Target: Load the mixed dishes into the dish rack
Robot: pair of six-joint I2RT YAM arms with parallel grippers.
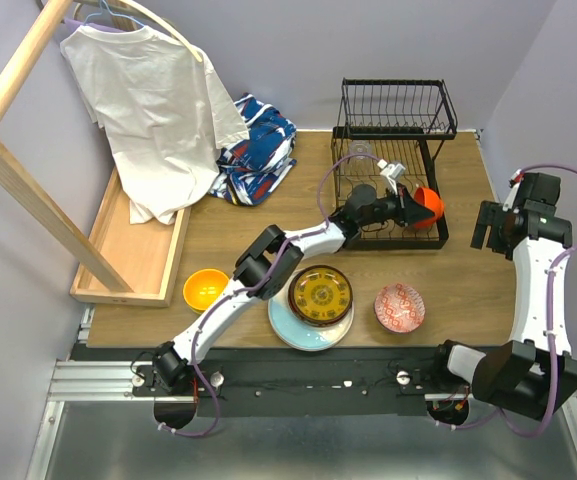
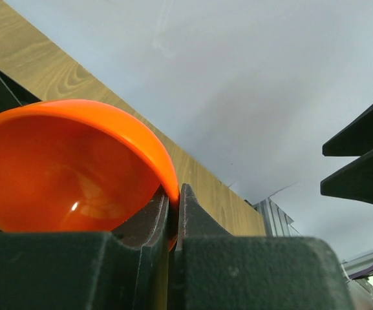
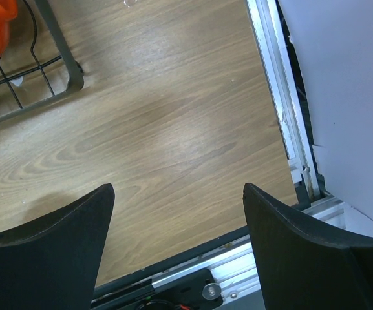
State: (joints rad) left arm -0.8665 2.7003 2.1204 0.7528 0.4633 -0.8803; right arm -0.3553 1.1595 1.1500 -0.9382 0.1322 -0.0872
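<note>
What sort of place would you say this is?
Likely a robot test cell staged for household chores: plain walls enclose a wooden table, with a black dish rack, stacked plates and a hung T-shirt.

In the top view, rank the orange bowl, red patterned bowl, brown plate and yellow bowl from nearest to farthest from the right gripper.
From the right gripper:
1. Orange bowl, held at the dish rack.
2. Red patterned bowl, front right.
3. Brown plate, front centre.
4. Yellow bowl, front left.
</note>
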